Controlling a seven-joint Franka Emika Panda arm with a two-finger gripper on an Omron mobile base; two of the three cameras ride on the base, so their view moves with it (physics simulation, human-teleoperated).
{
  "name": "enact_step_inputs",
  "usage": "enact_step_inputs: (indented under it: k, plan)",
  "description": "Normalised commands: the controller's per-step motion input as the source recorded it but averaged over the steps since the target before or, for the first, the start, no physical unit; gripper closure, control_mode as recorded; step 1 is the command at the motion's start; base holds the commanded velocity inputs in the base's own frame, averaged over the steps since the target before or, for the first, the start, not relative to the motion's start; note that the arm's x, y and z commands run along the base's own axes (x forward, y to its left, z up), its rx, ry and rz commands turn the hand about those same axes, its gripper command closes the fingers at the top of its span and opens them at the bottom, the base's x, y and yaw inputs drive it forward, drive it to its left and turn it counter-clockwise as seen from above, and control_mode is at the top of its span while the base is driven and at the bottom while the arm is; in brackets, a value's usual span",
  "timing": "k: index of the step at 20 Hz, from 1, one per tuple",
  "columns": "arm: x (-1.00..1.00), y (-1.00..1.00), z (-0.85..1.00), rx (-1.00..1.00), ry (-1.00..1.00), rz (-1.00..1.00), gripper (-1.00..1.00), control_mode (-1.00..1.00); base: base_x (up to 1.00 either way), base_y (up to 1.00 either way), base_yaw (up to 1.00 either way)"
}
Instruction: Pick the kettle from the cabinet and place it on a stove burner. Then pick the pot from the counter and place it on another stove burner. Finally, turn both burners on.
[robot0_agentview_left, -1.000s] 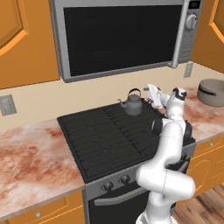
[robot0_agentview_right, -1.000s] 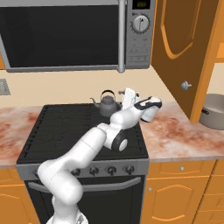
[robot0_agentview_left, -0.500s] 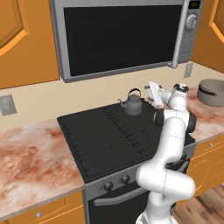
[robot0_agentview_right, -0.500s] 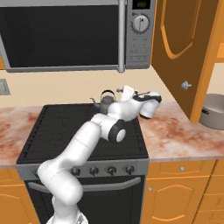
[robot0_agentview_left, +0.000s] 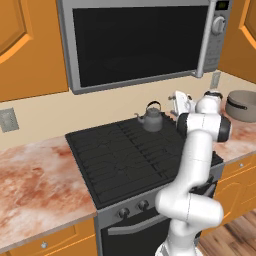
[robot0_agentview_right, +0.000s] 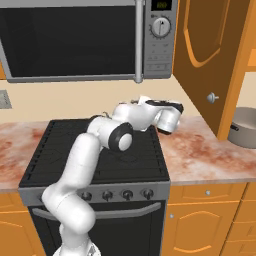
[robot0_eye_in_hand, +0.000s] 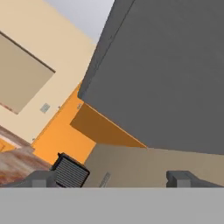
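pot at the counter's far right end looks heavy, rigid, slick; grab a side handle or rim; gripper spread, empty.

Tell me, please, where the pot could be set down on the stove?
The front grates of the cooktop and its rear left corner lie bare, bordered by the counter. The rear right is crowded: the kettle stands there, with the arm reaching past it.
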Motion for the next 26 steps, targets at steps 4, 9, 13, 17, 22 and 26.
enact_step_inputs:
  k: [4,9,13,17,22,26]
  plan:
    - [-0.4,0.11,0.31,-0.13,-0.09,-0.09,-1.0,-1.0,0.0,0.0,0.0]
    - [-0.43,0.01,0.03,-0.09,-0.1,-0.04,-1.0,-1.0,0.0,0.0,0.0]
    - [-0.48,0.0,0.0,-0.07,-0.14,-0.01,-1.0,-1.0,0.0,0.0,0.0]
    - [-0.47,0.0,0.05,-0.07,-0.15,-0.01,-1.0,-1.0,0.0,0.0,0.0]
    - [-0.49,0.01,0.17,-0.09,-0.14,-0.02,-1.0,-1.0,0.0,0.0,0.0]
    - [-0.5,0.01,0.09,-0.1,-0.16,-0.01,-1.0,-1.0,0.0,0.0,0.0]
